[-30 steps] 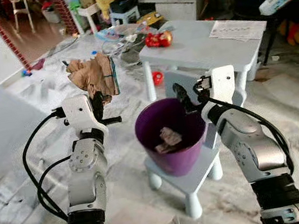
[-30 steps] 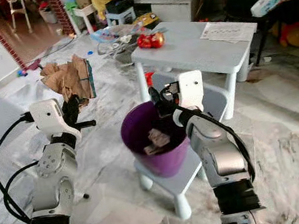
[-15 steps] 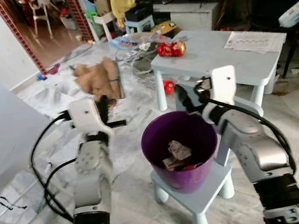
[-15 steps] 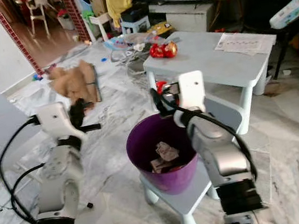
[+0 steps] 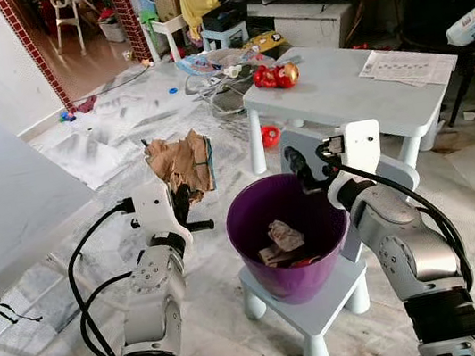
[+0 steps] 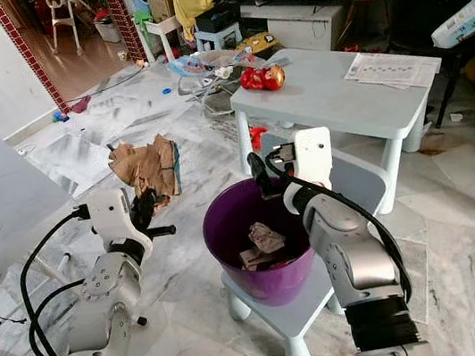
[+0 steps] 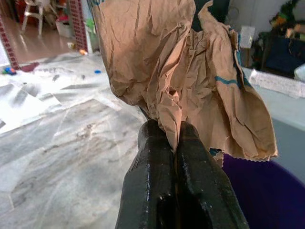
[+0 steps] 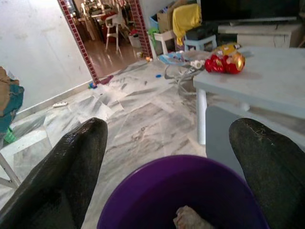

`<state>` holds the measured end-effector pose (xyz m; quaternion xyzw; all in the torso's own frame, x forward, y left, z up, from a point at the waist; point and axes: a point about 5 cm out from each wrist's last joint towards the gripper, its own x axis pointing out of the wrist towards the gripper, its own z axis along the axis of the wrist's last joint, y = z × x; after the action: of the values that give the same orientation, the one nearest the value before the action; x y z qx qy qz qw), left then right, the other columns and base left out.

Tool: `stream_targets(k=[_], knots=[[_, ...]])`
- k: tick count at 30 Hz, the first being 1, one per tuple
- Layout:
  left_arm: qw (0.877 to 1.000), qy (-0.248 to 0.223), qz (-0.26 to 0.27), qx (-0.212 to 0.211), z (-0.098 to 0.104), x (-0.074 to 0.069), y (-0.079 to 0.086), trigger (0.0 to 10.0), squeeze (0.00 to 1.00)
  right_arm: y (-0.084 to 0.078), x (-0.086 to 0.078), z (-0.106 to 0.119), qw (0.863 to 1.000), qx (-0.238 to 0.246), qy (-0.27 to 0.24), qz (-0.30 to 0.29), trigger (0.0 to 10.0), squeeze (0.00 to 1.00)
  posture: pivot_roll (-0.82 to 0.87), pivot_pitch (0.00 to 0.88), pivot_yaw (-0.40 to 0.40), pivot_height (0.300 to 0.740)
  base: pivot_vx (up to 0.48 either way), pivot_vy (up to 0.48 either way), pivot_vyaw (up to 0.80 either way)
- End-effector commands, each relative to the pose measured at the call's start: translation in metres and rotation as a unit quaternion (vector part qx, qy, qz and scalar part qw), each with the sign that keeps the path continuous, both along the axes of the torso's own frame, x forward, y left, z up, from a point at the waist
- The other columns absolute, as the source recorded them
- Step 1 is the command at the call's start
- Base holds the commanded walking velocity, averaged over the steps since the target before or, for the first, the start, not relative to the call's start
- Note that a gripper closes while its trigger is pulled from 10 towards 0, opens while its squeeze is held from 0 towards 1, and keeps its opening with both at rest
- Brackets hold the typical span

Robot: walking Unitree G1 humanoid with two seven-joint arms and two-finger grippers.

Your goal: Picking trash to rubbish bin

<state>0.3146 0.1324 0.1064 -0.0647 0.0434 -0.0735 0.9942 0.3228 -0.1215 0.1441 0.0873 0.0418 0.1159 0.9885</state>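
Note:
A crumpled brown paper bag hangs upward from my left gripper, whose fingers are shut on its lower edge. The bag is held just left of the purple bin and above its rim level. Crumpled scraps lie inside the bin. The bin stands on a small pale-blue stool. My right gripper stands open at the bin's far rim, with its fingers wide apart and nothing between them.
A pale-blue table behind the bin carries a red toy and a printed sheet. A white slab lies at the left. Clutter is strewn on the marble floor towards the doorway.
The left gripper, still holding the paper bag, has come lower and a little closer to the bin. The right gripper stays at the bin's rim. The camera view has shifted.

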Motion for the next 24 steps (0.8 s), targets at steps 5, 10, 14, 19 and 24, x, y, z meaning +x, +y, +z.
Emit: stream_targets(k=[5, 10, 14, 19, 24], knots=[[0.999, 0.028, -0.04, 0.009, -0.008, -0.003, -0.004, 10.0, 0.0, 0.002, -0.008, -0.003, 1.0, 0.003, 0.01, 0.001, 10.0, 0.0, -0.06, 0.064, 0.114, 0.74, 0.0, 0.0, 0.0], [0.992, 0.04, -0.119, 0.017, -0.012, -0.001, -0.027, 10.0, 0.0, 0.0, -0.019, -0.011, 0.999, -0.001, 0.035, -0.011, 10.0, 0.0, -0.07, 0.086, 0.132, 0.74, 0.0, 0.0, 0.0], [0.977, 0.059, -0.2, 0.036, -0.021, 0.006, -0.055, 10.0, 0.0, -0.006, -0.034, -0.019, 0.996, -0.017, 0.076, -0.036, 10.0, 0.0, -0.1, 0.116, 0.16, 0.74, 0.0, 0.0, 0.0], [0.966, 0.082, -0.235, 0.066, -0.034, 0.008, -0.068, 10.0, 0.0, -0.007, -0.047, -0.024, 0.993, -0.027, 0.114, -0.03, 10.0, 0.0, -0.13, 0.135, 0.183, 0.74, 0.0, 0.0, 0.0], [0.958, 0.124, -0.241, 0.098, -0.054, 0.01, -0.07, 10.0, 0.4, -0.003, -0.067, -0.032, 0.984, -0.045, 0.175, 0.003, 10.0, 0.0, -0.17, 0.15, 0.197, 0.74, 0.0, 0.0, 0.0]])
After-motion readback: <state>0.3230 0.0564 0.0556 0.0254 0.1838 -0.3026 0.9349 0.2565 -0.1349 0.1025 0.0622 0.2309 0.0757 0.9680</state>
